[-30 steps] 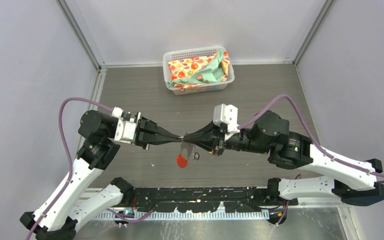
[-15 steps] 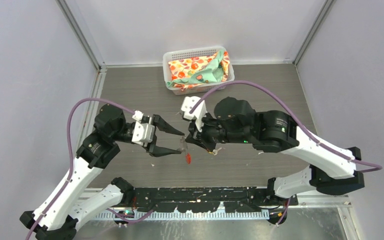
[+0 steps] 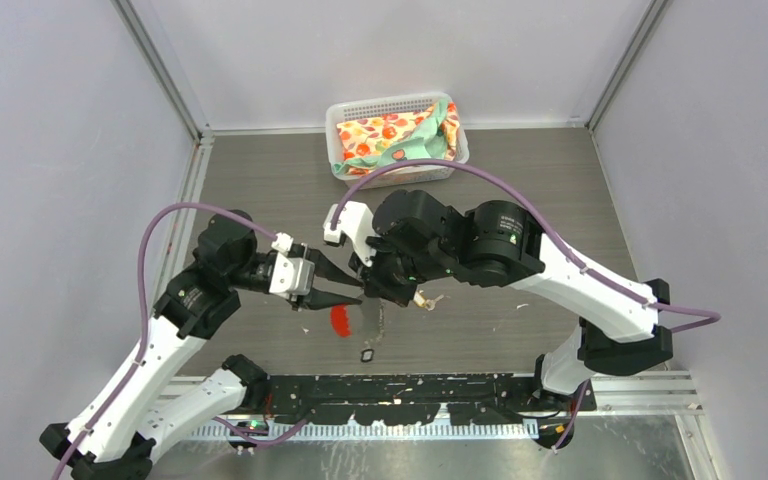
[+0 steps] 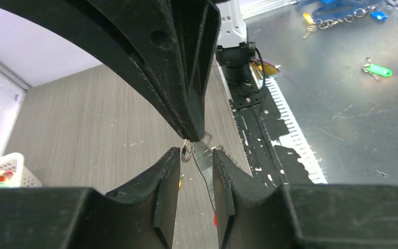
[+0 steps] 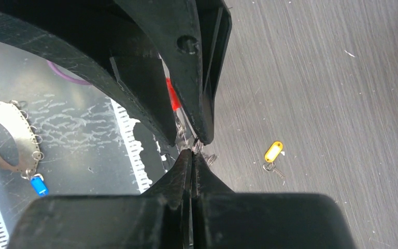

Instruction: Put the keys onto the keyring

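Note:
The keyring hangs from my right gripper [image 3: 368, 291], which is shut on its small silver ring [image 4: 187, 151]. Its silver plate [image 3: 375, 318] and red tag [image 3: 340, 320] dangle below. In the right wrist view the shut fingertips [image 5: 193, 151] pinch that ring, with the red tag [image 5: 172, 96] behind. My left gripper [image 3: 352, 285] faces it tip to tip. It is open, with its fingers [image 4: 168, 176] either side of the ring and nothing gripped. One key with a yellow tag [image 3: 422, 298] [image 5: 273, 151] lies on the table to the right. A small dark piece [image 3: 368, 355] shows under the plate, unclear whether it hangs.
A white basket [image 3: 397, 106] with patterned cloth stands at the back of the table. Off the near edge, on the metal bench, lie another ring with a blue tag [image 5: 10, 137] and a green tag [image 4: 379, 70]. The arms' black base rail [image 3: 410, 390] runs along the front.
My left gripper let go of the keyring and stands open. The right arm turned and came lower, carrying the keyring. The left jaws have since narrowed around the ring.

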Tool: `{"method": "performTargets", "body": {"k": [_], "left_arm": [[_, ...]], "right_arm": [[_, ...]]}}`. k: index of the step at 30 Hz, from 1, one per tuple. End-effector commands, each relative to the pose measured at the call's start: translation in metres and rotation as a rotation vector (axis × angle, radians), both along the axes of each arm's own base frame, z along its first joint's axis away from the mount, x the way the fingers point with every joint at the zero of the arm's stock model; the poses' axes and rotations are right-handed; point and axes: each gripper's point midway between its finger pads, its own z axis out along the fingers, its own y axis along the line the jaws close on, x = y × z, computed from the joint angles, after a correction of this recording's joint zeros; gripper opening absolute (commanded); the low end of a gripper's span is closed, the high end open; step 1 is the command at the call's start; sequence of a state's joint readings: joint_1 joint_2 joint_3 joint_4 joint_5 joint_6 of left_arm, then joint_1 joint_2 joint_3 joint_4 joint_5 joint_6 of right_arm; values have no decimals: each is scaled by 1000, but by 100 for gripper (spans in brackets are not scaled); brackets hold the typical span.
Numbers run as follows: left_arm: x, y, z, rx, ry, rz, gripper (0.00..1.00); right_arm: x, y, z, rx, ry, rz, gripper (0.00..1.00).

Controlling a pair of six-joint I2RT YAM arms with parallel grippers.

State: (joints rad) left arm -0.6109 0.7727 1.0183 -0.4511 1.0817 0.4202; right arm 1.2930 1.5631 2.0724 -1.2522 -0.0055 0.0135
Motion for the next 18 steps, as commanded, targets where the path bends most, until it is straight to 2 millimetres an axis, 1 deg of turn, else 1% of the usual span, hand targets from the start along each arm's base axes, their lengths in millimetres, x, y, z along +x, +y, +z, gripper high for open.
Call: {"method": "performTargets", "body": {"k": [1, 4, 6, 8, 13, 18], "left_arm": [[-17, 3, -6, 15, 27, -83, 31], [-23, 4, -7, 26, 44, -117, 30], [-24, 4, -6, 28, 45, -124, 24], [-25, 5, -4, 25, 45, -124, 21], [-27, 5, 2, 20, 49, -123, 20], [-30, 5, 8, 13, 69, -133, 23]], "right_arm": [[-9, 2, 21, 61, 12, 41, 1], [-11, 5, 22, 65, 21, 58, 1], [-13, 6, 21, 63, 29, 64, 1], [-13, 6, 20, 59, 33, 67, 1], [-16, 6, 14, 34, 35, 97, 1], [-16, 7, 8, 11, 46, 102, 1]]}}
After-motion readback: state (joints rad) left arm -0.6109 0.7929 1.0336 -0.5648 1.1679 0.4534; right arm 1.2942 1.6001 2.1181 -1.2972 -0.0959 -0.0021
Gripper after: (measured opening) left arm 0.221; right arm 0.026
